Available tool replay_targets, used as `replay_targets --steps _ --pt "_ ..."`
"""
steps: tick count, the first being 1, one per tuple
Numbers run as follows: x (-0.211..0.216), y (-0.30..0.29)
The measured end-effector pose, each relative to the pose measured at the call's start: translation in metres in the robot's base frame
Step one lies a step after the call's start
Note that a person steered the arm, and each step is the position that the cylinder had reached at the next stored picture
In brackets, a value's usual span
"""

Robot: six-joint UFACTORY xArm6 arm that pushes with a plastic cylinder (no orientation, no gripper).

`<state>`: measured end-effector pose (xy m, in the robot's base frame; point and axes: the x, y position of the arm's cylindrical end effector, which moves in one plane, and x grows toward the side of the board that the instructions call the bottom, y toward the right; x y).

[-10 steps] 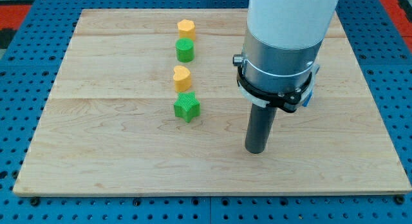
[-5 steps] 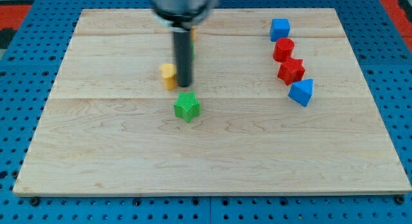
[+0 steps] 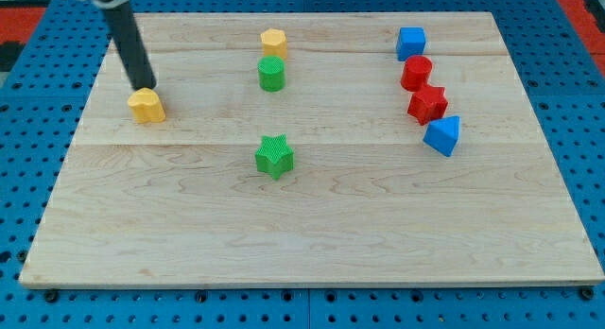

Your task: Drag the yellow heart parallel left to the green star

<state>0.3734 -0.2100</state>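
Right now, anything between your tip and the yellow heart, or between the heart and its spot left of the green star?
Nothing visible. My tip sits at the yellow heart, on its upper edge. The board between the heart and the green star holds no blocks.

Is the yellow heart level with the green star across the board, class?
No: the yellow heart sits nearer the view's top than the green star, with my tip touching its upper edge.

My tip (image 3: pixel 146 86) dragged yellow heart (image 3: pixel 146 106) far left.
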Motion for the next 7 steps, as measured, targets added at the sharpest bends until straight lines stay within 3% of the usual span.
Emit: replay_targets --steps 1,2,3,4,7 --pt "0.044 0.061" --pt "0.037 0.02" --pt "-0.006 -0.021" --pt "0.04 -0.034" --pt "0.069 0.009"
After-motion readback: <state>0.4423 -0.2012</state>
